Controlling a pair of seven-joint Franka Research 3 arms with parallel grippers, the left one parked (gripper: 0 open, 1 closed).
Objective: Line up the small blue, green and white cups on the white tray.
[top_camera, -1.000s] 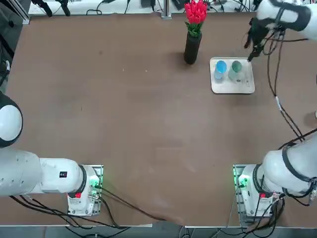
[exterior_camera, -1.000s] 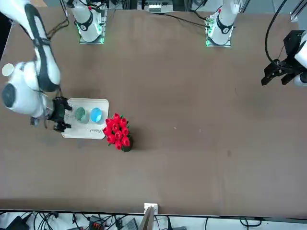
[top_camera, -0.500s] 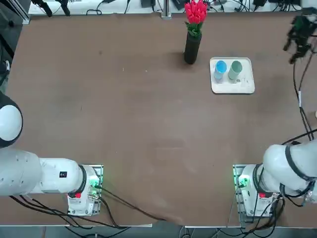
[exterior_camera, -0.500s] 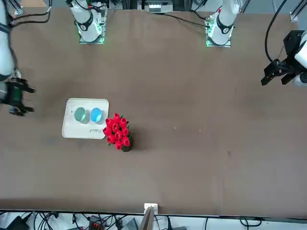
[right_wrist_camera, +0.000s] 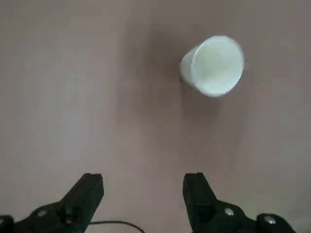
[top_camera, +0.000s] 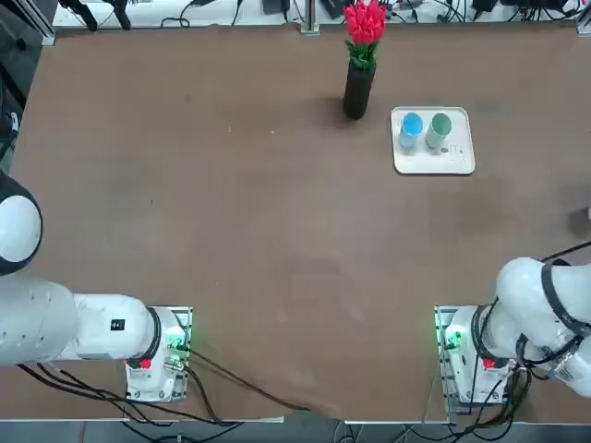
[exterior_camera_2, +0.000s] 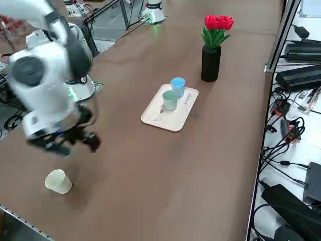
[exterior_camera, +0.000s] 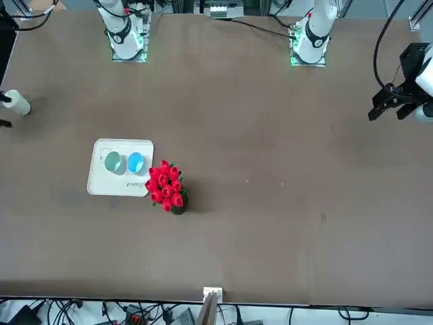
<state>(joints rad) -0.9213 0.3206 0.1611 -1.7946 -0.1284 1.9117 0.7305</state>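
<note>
Cups first: the light blue cup [top_camera: 411, 125] and the pale green cup [top_camera: 440, 125] stand upright side by side on the white tray [top_camera: 434, 161], mouths up, just apart from each other, filling the half of the tray nearest the dark vase of red flowers [top_camera: 359, 78]. The rest of the tray's face is bare apart from faint grey marks. Over at the robot's right edge of the brown bench [top_camera: 231, 212], well apart from the tray, the off-white cup [exterior_camera_2: 58, 181] lies tipped on its side, long axis along the bench top, and in the wrist view its open mouth [right_wrist_camera: 216, 63] faces the camera. And there is the right hand [exterior_camera_2: 67, 144], hanging above the bench just beside that fallen cup, pointing downward. Its two black fingers [right_wrist_camera: 85, 194] stand wide apart with nothing between them, brown bench showing through the gap, and the cup sits clear of both tips.
</note>
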